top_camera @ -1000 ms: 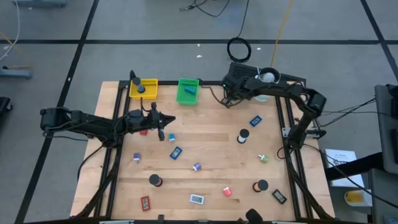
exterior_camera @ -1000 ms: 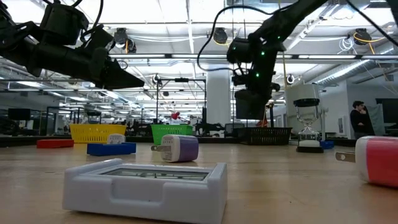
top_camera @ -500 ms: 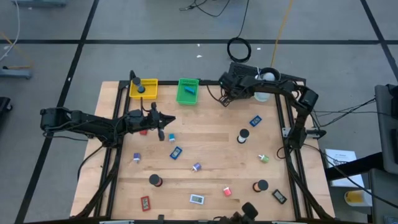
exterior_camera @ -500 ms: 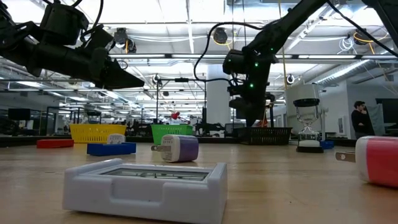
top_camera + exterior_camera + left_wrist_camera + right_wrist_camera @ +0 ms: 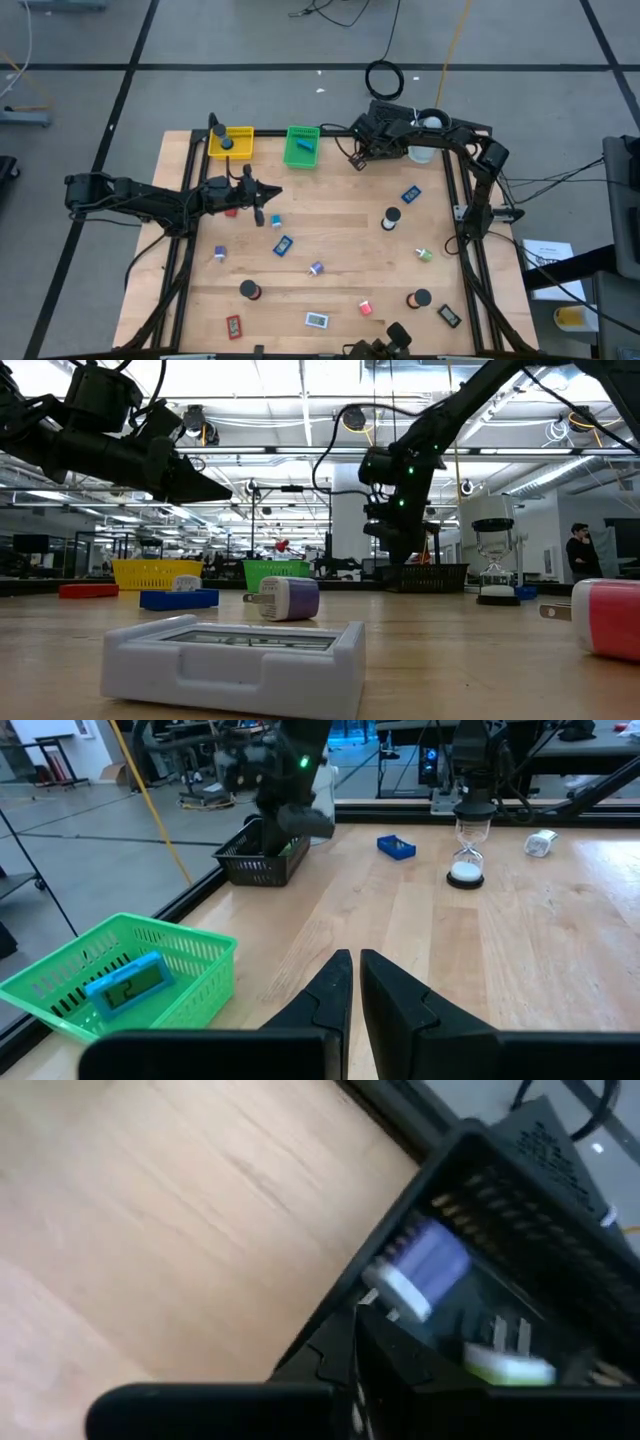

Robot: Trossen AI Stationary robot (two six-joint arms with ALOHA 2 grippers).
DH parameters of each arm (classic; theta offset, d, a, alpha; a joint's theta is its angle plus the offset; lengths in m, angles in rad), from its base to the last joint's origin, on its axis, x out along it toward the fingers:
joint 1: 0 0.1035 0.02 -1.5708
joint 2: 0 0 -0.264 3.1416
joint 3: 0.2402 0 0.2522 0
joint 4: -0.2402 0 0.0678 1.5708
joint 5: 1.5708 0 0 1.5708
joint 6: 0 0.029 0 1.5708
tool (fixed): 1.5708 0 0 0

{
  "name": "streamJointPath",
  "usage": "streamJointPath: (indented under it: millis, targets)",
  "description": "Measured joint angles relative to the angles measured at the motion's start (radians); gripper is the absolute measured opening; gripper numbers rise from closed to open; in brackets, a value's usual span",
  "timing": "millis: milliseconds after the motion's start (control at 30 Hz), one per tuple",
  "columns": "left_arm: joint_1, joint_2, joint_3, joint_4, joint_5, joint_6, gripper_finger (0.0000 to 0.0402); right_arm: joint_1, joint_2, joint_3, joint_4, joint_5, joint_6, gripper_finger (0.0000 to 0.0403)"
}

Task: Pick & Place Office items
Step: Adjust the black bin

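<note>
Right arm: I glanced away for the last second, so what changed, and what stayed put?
The right end effector, shut, moved down toward the black tray. Nothing was picked up or released. The left end effector, shut, and the table items stayed as they were.

Three trays (image 5: pixel 301 146) line the table's (image 5: pixel 340 215) far edge — office items (image 5: pixel 316 268) scattered across the middle and near side.

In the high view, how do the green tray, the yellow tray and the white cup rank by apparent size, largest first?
1. Green tray.
2. Yellow tray, nearly alike.
3. White cup, partly hidden by the right arm, so unsure.
</note>
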Motion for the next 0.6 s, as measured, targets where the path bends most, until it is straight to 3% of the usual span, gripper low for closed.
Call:
streamJointPath:
  millis: [233, 600]
  targets:
    - [0.0, 0.0, 0.0, 0.0, 0.0, 0.0, 0.0033, 0.0, 0.013, 0.0, 0.109, -0.062, 0.016, 0.001]
    - [0.0, 0.0, 0.0, 0.0, 0.0, 0.0, 0.0033, 0.0, -0.015, -0.002, 0.124, -0.031, 0.007, 0.001]
